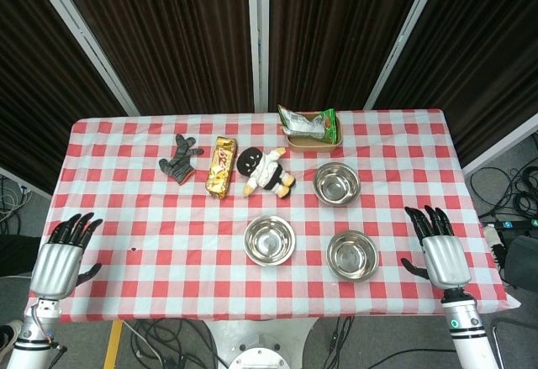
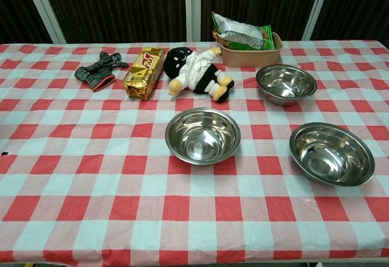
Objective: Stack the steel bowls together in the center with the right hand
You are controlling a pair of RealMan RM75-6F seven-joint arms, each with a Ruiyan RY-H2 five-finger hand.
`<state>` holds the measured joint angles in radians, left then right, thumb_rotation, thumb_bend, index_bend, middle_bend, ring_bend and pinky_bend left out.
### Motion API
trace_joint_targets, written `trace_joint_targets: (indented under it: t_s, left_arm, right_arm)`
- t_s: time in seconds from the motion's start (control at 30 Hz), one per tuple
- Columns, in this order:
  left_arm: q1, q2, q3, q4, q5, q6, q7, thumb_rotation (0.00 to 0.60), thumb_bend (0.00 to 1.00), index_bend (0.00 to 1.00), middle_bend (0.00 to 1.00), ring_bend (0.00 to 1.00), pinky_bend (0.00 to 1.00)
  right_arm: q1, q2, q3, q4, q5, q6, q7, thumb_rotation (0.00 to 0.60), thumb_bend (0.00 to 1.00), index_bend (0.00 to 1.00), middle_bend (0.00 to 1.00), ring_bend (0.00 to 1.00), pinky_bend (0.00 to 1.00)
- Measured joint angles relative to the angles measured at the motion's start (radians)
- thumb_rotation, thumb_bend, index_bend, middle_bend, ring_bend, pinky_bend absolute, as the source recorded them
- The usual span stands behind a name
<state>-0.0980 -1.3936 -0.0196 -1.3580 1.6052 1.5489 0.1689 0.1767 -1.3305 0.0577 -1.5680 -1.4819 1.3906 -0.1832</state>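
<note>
Three steel bowls stand apart on the red-checked table point(image 1: 151, 218). One bowl point(image 1: 270, 239) point(image 2: 202, 135) sits near the center front. A second bowl point(image 1: 352, 255) point(image 2: 331, 152) lies to its right, near the front edge. The third bowl point(image 1: 336, 183) point(image 2: 286, 84) is farther back on the right. My right hand point(image 1: 440, 251) hovers at the table's right edge, fingers spread, holding nothing, a short way right of the second bowl. My left hand point(image 1: 63, 255) hovers open at the left edge. Neither hand shows in the chest view.
A panda plush point(image 1: 267, 171) point(image 2: 197, 71) lies behind the center bowl. A gold snack pack point(image 1: 220, 166) point(image 2: 144, 72) and a grey glove point(image 1: 179, 158) point(image 2: 97, 69) lie to its left. A tan tray with snack bags point(image 1: 311, 128) point(image 2: 249, 43) stands at the back.
</note>
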Motion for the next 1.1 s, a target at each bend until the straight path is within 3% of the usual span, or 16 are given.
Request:
trace_joint_targets:
  t_s: [0.53, 0.6, 0.73, 0.83, 1.1]
  left_arm:
    - [-0.004, 0.013, 0.009, -0.026, -0.010, -0.017, -0.026, 0.600, 0.14, 0.23, 0.24, 0.15, 0.22]
    - [-0.002, 0.013, 0.010, -0.025, -0.012, -0.018, -0.036, 0.600, 0.14, 0.23, 0.25, 0.15, 0.22]
    - [-0.002, 0.006, 0.013, -0.022, -0.019, -0.027, -0.056, 0.600, 0.14, 0.23, 0.25, 0.15, 0.22]
    - [-0.002, -0.001, 0.016, -0.018, -0.014, -0.025, -0.058, 0.600, 0.14, 0.23, 0.25, 0.15, 0.22]
    - [0.001, -0.008, 0.017, 0.001, -0.020, -0.022, -0.070, 0.600, 0.14, 0.23, 0.25, 0.15, 0.22]
  right_arm:
    - [0.007, 0.021, -0.030, -0.070, -0.051, -0.008, -0.056, 0.600, 0.08, 0.07, 0.17, 0.03, 0.03]
    - [0.006, 0.029, -0.042, -0.087, -0.070, -0.008, -0.075, 0.600, 0.07, 0.11, 0.20, 0.09, 0.08]
    - [0.010, 0.048, -0.062, -0.103, -0.090, -0.025, -0.103, 0.600, 0.07, 0.29, 0.34, 0.34, 0.34]
    - [0.020, 0.064, -0.078, -0.112, -0.088, -0.069, -0.137, 0.600, 0.07, 0.36, 0.40, 0.49, 0.49]
    - [0.052, 0.031, -0.124, -0.100, -0.092, -0.178, -0.257, 0.600, 0.08, 0.37, 0.40, 0.52, 0.51]
